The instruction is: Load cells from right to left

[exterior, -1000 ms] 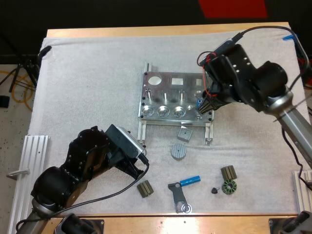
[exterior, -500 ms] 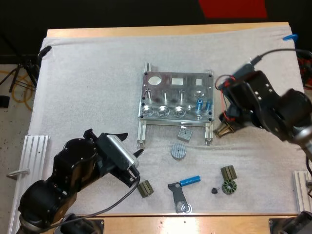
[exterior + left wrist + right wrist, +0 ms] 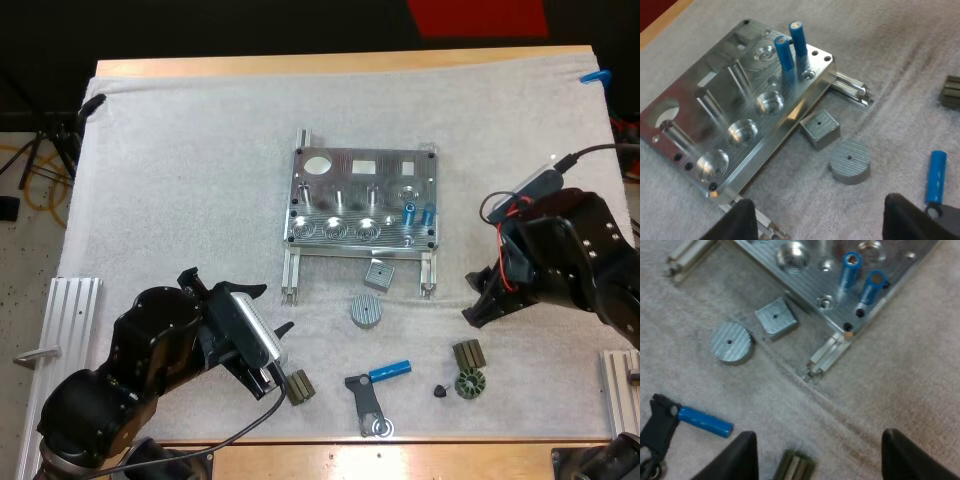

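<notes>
The metal fixture point(image 3: 340, 190) lies mid-mat with two blue cylinders point(image 3: 409, 211) point(image 3: 428, 214) upright at its right end. A third blue cylinder point(image 3: 392, 369) lies near the front, against a black tool point(image 3: 362, 395). My right gripper point(image 3: 472, 297) is open, off the fixture's front right corner. My left gripper point(image 3: 268, 309) is open at the front left. Off the fixture's front left corner, the left gripper point(image 3: 820, 225) holds nothing; both upright cylinders point(image 3: 785, 52) and the loose cylinder point(image 3: 935, 175) show. My right gripper point(image 3: 820, 460) is open and bare well to the right of the loose cylinder point(image 3: 705, 421).
A grey square block point(image 3: 378, 274) and a grey disc point(image 3: 366, 310) lie just in front of the fixture. Dark ribbed parts point(image 3: 297, 386) point(image 3: 467, 354) and a ring-shaped part point(image 3: 468, 383) sit near the front edge. A white rail point(image 3: 70, 330) lies at the left.
My right gripper has pulled away from the fixture's right end toward the front right, leaving a second blue cylinder upright there. My left arm has drawn back a little toward the front left.
</notes>
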Robot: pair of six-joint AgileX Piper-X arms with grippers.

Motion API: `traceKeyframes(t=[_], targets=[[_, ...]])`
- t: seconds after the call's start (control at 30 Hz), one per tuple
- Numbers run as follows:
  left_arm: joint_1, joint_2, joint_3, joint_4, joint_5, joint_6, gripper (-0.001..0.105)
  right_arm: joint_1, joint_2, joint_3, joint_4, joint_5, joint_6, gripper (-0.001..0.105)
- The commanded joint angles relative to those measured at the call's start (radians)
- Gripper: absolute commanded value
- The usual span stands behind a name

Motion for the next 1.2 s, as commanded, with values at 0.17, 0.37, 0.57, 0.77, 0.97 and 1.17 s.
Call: traceKeyframes(t=[0.17, 0.37, 0.57, 0.77, 0.97, 1.17], targets=[[-0.14, 0.002, -0.01, -0.011, -0.025, 0.022, 0.054, -0.005, -0.024, 0.005, 0.011, -0.11, 0.009, 0.054], [-0.338, 0.071, -0.01, -0.015, -0.159, 0.022, 0.054, -0.005, -0.028, 0.005, 0.022, -0.219, 0.047, 0.054], [-0.451, 0.186, -0.01, -0.023, -0.23, 0.022, 0.054, -0.005, -0.028, 0.009, 0.103, -0.273, 0.065, 0.054], [-0.458, 0.256, -0.01, -0.098, -0.22, 0.022, 0.054, -0.005, -0.066, 0.063, 0.164, -0.341, 0.065, 0.054], [-0.461, 0.282, -0.01, -0.143, -0.164, 0.022, 0.054, -0.005, -0.116, 0.124, 0.183, -0.367, 0.063, 0.054], [-0.463, 0.337, -0.01, -0.145, -0.162, 0.022, 0.054, -0.005, -0.161, 0.138, 0.183, -0.376, 0.057, 0.054]])
